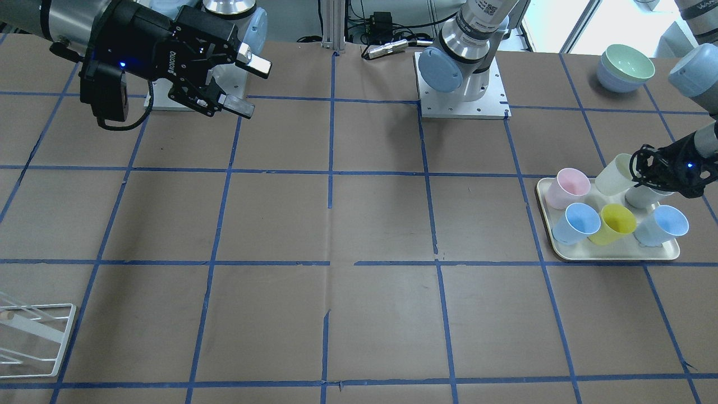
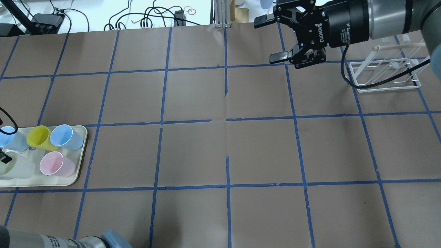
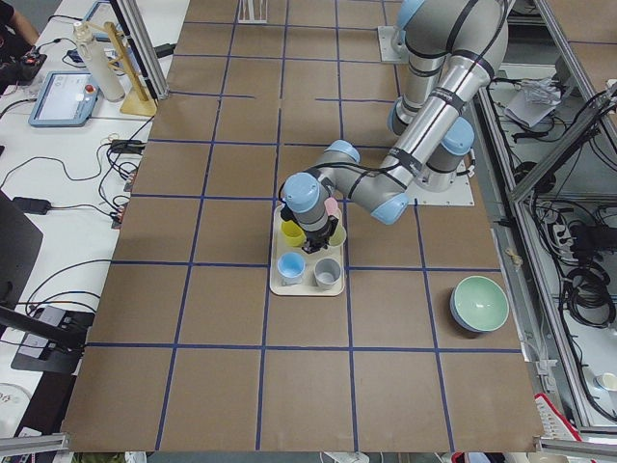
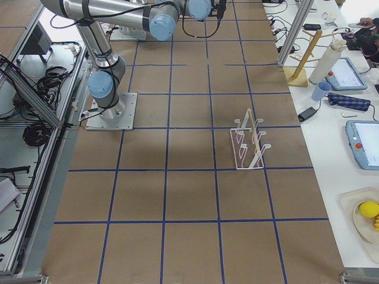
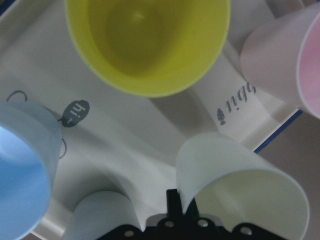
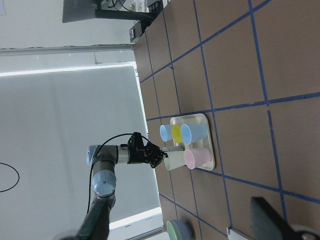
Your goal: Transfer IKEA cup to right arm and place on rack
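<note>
The pale cream IKEA cup (image 1: 613, 175) is at the back of the cream tray (image 1: 617, 253), tilted. My left gripper (image 1: 650, 171) is at its mouth. In the left wrist view one finger (image 5: 173, 200) presses on the outside of the cup's wall (image 5: 235, 165), so the gripper looks shut on the rim. The cup also shows in the overhead view (image 2: 19, 167). My right gripper (image 2: 268, 40) hangs open and empty above the table, left of the white wire rack (image 2: 386, 74). The rack also shows at the lower left of the front-facing view (image 1: 33, 336).
The tray also holds a yellow cup (image 1: 616, 221), a pink cup (image 1: 566, 188), two blue cups (image 1: 580, 223) and a grey cup (image 1: 644, 197) right beside the gripper. Stacked bowls (image 1: 625, 68) stand behind the tray. The arm bases (image 1: 463, 90) are at the robot's edge.
</note>
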### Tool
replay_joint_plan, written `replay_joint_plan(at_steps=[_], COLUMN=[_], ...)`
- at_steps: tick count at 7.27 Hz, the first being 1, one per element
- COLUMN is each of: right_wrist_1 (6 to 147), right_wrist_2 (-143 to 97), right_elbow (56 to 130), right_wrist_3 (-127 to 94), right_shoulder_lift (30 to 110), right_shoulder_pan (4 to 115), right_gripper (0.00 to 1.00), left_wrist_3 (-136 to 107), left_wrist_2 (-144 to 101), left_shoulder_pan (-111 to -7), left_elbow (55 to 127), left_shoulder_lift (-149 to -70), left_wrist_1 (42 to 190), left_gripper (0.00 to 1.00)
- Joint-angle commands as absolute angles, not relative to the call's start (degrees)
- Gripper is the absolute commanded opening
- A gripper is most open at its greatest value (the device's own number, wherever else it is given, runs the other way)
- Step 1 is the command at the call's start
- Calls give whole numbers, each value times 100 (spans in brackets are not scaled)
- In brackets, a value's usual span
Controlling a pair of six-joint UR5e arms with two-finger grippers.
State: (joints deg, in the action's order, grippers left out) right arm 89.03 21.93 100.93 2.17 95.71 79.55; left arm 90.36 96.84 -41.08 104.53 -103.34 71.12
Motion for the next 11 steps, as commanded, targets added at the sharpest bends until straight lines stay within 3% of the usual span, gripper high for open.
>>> replay_joint_plan(at_steps=[1, 5, 11], right_wrist_1=[8903, 8895, 8895], right_wrist_2=[1498, 326, 317], right_elbow=[10361, 10863, 11013], right_wrist_3=[832, 1397, 2898], right_shoulder_lift=[9589, 9633, 9598], right_shoulder_pan=[7972, 8007, 8183], right_gripper=[100, 100, 100], left_wrist_3=[8476, 6833, 5224], left_wrist_2=[9563, 8284, 4226], left_shoulder_pan=[-4358, -5000, -6256], left_elbow=[10214, 9661, 9694], left_shoulder_lift=[-9934, -9265, -9026], left_wrist_1=[7627, 9925, 11933], left_gripper=[0, 0, 0])
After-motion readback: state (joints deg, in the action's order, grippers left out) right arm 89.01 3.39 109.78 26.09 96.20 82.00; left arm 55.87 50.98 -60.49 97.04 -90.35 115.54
